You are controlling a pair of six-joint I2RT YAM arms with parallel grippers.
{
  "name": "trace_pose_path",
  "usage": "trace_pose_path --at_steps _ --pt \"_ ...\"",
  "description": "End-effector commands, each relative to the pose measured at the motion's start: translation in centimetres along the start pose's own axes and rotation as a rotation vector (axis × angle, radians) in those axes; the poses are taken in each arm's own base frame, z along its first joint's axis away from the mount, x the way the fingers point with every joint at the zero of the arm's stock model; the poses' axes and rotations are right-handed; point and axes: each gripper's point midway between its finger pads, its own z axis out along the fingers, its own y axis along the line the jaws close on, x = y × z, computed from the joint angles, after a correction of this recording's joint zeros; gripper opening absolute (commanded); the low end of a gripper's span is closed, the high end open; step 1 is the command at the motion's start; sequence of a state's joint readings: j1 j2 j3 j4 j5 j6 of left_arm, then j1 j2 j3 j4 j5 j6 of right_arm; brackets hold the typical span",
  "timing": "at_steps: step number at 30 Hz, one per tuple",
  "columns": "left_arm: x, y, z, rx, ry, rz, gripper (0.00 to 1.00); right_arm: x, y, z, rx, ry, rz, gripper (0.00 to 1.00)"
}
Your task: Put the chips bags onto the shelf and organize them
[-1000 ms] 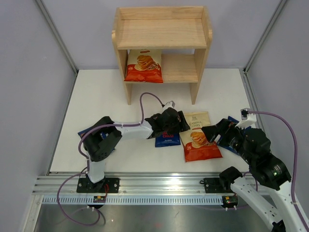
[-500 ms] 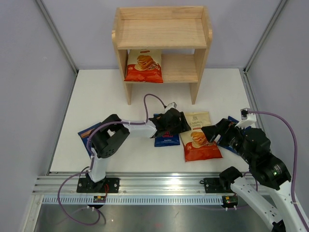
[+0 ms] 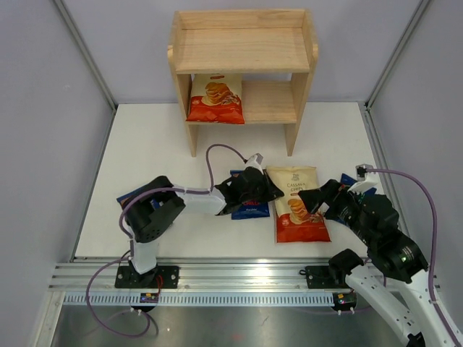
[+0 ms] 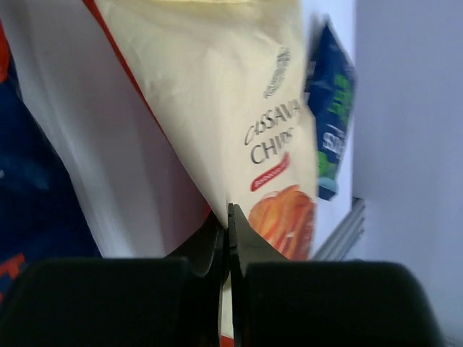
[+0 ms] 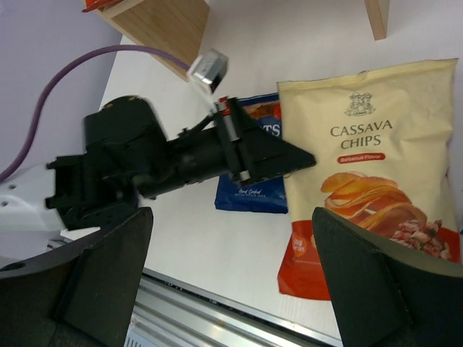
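Note:
A cream-and-red Cassava Chips bag [image 3: 299, 204] lies flat on the white table. My left gripper [image 3: 272, 191] is shut, pinching that bag's left edge [image 4: 246, 108]; the right wrist view shows its tip against the bag [image 5: 376, 166]. Under the left arm lies a dark blue Burts bag [image 3: 250, 210]. Another blue bag [image 3: 130, 196] sits beside the left arm's base. A green-labelled blue bag [image 4: 333, 108] lies right of the Cassava bag. My right gripper [image 3: 318, 201] hovers open over the Cassava bag's right side, holding nothing. A second Cassava bag [image 3: 215, 99] stands on the shelf's [image 3: 242, 49] lower tier.
The shelf's top tier and the right half of its lower tier hold nothing. A metal rail [image 3: 239, 278] runs along the table's near edge. Grey walls close in the left, right and back sides.
My left gripper has closed on the Cassava bag's left edge. The bag has turned slightly. The right gripper stays open, nearly in place.

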State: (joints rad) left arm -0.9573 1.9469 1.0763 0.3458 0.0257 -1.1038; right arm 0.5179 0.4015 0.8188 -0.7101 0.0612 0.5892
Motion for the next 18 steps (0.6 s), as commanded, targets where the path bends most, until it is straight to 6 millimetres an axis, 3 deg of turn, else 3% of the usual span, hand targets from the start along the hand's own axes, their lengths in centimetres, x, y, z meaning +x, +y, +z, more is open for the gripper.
trace_pose_path --at_steps 1,3,8,14,15,18 --pt "-5.1 -8.1 -5.6 0.262 -0.222 0.012 0.0 -1.4 -0.3 0.2 0.002 -0.097 0.018 0.98" --pt "-6.1 -9.1 -7.4 0.305 -0.273 0.0 0.0 -1.2 -0.8 0.4 -0.009 -0.142 0.021 0.98" --pt "-7.9 -11.3 -13.2 0.418 -0.371 -0.039 0.0 -0.1 0.0 0.5 -0.127 -0.181 0.075 1.0" --pt "-10.4 -13.0 -19.9 0.481 -0.504 -0.051 0.0 0.7 2.4 -0.3 -0.319 -0.202 0.085 0.99" --pt "-11.2 -13.4 -21.8 0.49 -0.545 -0.054 0.0 1.1 3.1 -0.5 -0.378 -0.2 0.075 0.99" --pt "-12.4 -14.0 -24.7 0.505 -0.61 -0.051 0.0 2.8 4.5 0.1 -0.503 -0.159 0.077 0.99"
